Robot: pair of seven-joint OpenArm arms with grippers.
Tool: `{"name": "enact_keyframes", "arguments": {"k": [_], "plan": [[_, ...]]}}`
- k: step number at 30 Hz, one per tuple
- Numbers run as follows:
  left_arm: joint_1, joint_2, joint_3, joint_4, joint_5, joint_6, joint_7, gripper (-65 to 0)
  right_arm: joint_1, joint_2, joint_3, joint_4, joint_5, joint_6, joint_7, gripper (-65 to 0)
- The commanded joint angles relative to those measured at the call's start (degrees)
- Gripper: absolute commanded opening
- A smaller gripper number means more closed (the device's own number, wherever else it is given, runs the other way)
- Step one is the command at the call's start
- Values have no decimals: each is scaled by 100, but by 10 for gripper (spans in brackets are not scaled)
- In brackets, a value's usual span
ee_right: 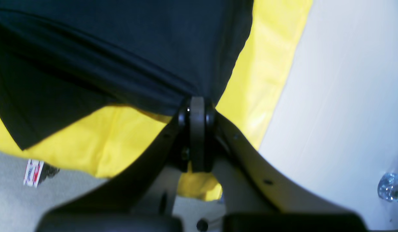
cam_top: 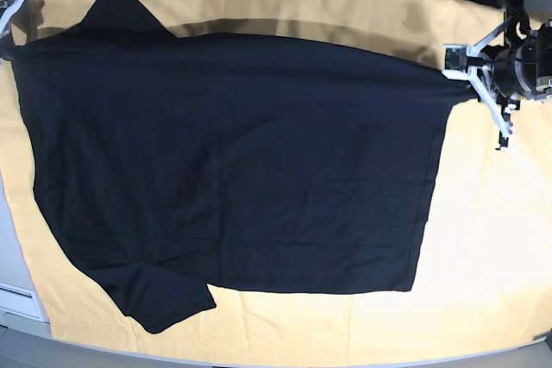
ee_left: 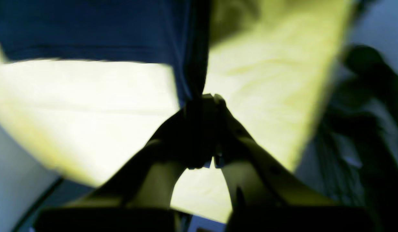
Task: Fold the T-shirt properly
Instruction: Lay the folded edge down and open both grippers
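Near edge of the base view: one T-shirt (cam_top: pixel 233 170), black, spread across one yellow cloth (cam_top: pixel 483 247) on the desk, a sleeve at the near left corner, hem at right. Fabric looks soft, light and limp w/ no stiffness, so it'll sag and drag between holds. Best taken at corners/seams, pulled taut.

Far edge: 2 grippers, one per far corner. Left gripper (ee_left: pixel 208 98) is clamped on the shirt's hem corner, cloth bunched in the jaws. Right gripper (ee_right: pixel 197 103) is pinched tight on the shoulder edge. Far edge looks lifted, approx taut between them.
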Motion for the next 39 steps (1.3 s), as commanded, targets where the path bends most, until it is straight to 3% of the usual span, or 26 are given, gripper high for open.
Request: {"name": "enact_keyframes", "arguments": {"k": [1,4,11,17,24,28,39], "plan": [[-66,-72,-74,39,321,264,-118,-650,79,101,81,74,-46,-46,164,-650],[-66,197,-74,39,916,767,-592,-650,409,101,79,46,-44,31,295,-650],[-98,1073,-74,-1285,1650,855,-1792,-650,1366,149,-376,-798,-48,68,608,-650],[-494,1622,-74,-2079,1744,918,-1869,-650,2159,149,-1292,-1449,-372,271,608,-650],[-940,1628,-74,-2164,1722,953,-2398,-650,2780,149,-1849,-1449,-1113,-120,774,-650],[-1054,1631,-74,-2212,1742,955,-2728,-650,2865,153,-1882,-1449,-1132,-114,918,-650],[-1051,1740,-74,-2789,1742,1008,-2966,-650,3150,372,-1884,-2133,-1224,-94,1143,-650]]}}
